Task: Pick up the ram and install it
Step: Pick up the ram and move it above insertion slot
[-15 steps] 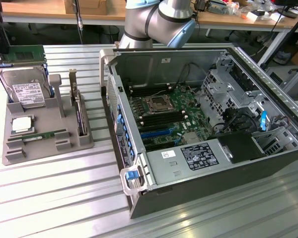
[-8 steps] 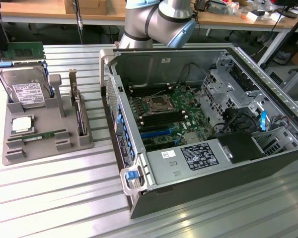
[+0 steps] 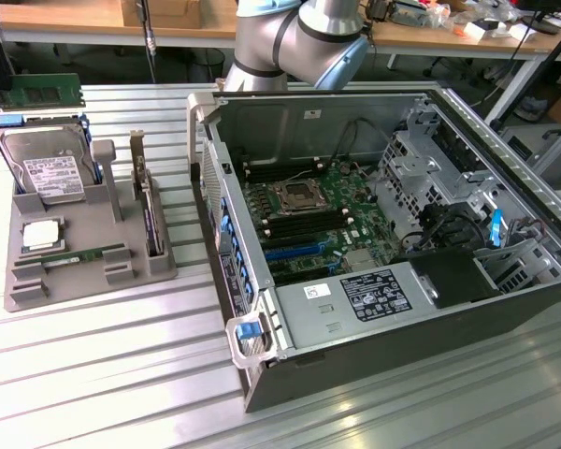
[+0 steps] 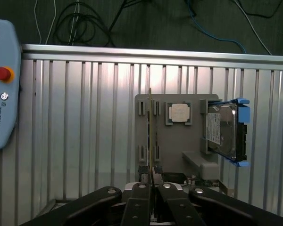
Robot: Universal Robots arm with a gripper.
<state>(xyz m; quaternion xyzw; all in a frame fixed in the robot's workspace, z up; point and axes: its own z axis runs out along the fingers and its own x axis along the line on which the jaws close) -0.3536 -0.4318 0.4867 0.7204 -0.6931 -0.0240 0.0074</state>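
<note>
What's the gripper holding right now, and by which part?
A ram stick, it appears: the fingertips are shut on it, and another ram stick sits in the grey tray.

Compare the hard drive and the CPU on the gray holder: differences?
Size: the hard drive is far larger than the CPU. Shape: the hard drive is oblong, the CPU square. Pose: the hard drive is propped at a tilt, the CPU lies flat in its recess. The hard drive has blue rails, the CPU none. Both are silver-topped and sit on the gray holder.
</note>
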